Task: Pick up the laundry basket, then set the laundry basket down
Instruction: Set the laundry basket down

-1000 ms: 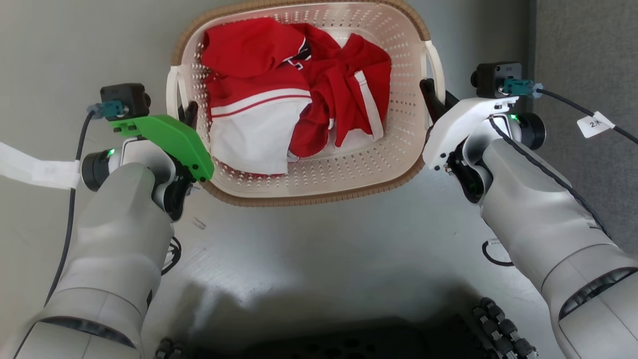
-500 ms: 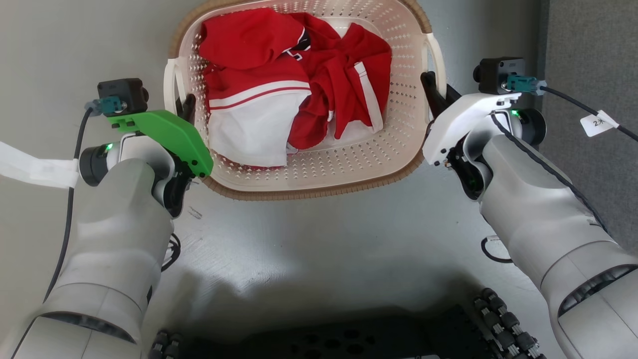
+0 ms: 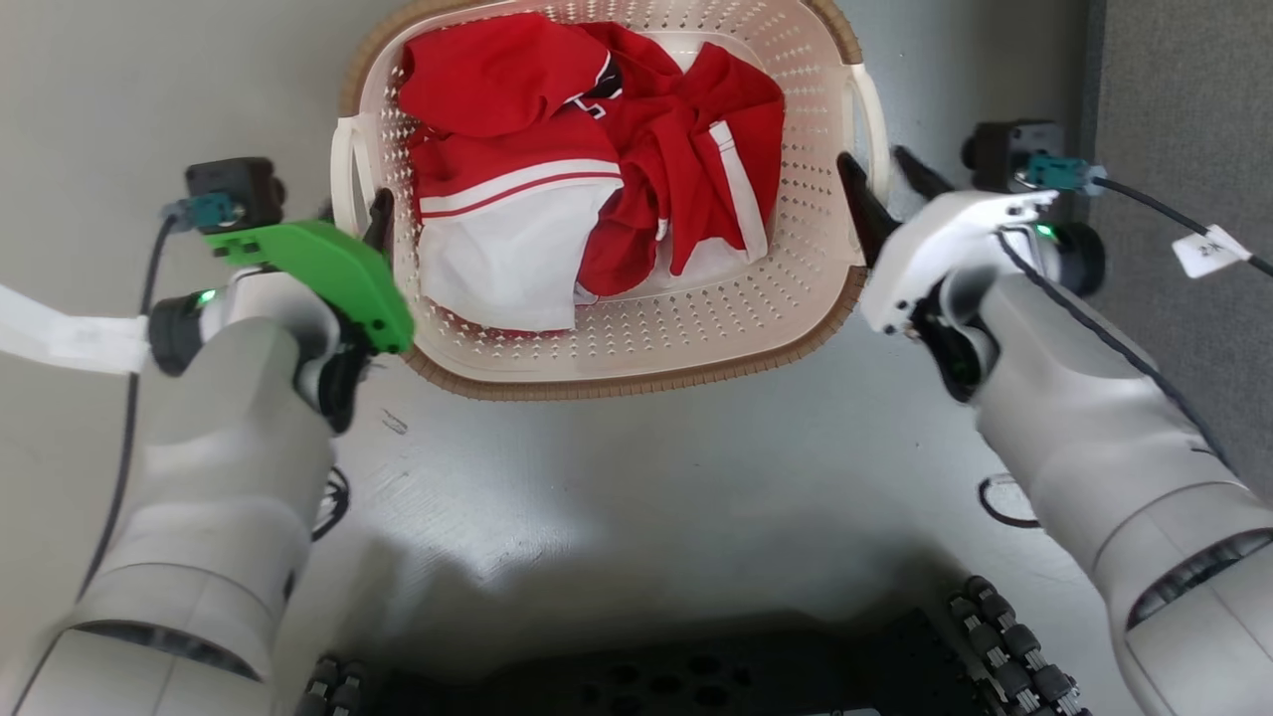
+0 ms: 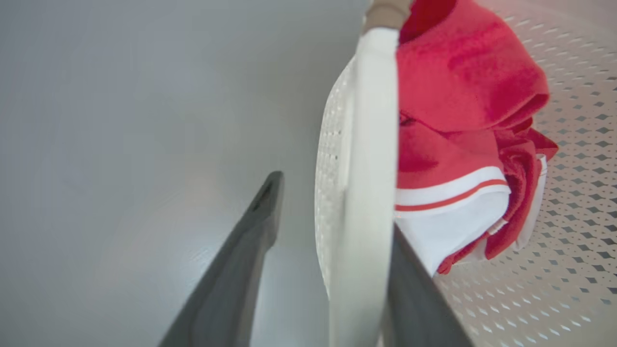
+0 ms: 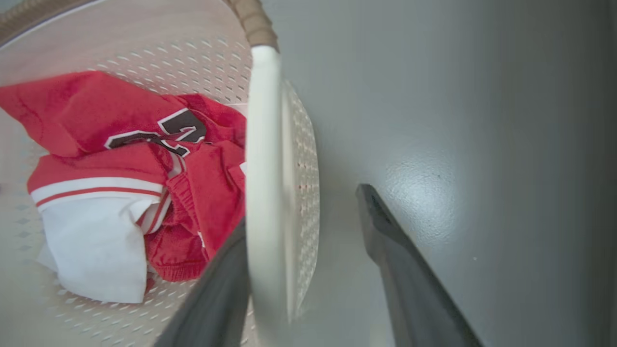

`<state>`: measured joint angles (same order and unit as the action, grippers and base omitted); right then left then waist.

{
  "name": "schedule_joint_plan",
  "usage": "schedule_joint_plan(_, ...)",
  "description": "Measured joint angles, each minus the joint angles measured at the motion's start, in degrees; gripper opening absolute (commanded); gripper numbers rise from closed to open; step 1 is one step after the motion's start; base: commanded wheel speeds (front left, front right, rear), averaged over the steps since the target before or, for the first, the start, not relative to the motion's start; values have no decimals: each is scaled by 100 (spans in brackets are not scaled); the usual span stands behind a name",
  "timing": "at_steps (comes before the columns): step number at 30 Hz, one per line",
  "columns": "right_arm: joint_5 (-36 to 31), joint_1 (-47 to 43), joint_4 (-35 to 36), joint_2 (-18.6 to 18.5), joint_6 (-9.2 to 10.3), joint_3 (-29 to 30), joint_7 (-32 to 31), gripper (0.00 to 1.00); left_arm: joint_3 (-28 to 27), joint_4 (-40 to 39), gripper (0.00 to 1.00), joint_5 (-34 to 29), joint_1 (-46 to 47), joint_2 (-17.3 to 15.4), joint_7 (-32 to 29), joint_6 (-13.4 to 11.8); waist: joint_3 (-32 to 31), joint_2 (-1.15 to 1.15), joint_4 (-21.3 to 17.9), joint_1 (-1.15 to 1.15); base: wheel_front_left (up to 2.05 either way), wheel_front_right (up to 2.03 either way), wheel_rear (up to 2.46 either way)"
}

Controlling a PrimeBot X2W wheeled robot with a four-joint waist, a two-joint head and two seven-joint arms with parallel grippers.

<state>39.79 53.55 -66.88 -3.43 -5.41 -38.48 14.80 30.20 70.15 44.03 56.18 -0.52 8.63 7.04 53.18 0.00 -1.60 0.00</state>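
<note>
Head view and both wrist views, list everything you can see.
Cream-white perforated plastic laundry basket with brown woven-look rim: one, between the arms.
White side handles: two, one on each basket side.
Red-and-white clothes: one pile, inside the basket.
Grey floor: beneath everything.
Darker grey carpet strip: one, far right.
White tag: one, on the right arm's black cable.
Black base: one, bottom edge.
Left end effector: one, green cover, fingers open astride the left handle.
Right end effector: one, white cover, open astride the right handle.

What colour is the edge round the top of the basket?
Brown, with a woven look. The rim shows best in the head view.
</note>
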Motion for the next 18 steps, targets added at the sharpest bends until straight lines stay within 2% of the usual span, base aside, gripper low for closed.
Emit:
schedule_joint_plan(13,20,-24,-45,-56,-110,-66,-22,100,57,-9,100,73,20,-71,0,1,-91,0,43,0,0,0,0)
schedule_joint_plan(18,20,-86,-45,-51,-113,-96,-22,100,58,-12,100,94,13,-70,169,2,-230,0,42,0,0,0,0)
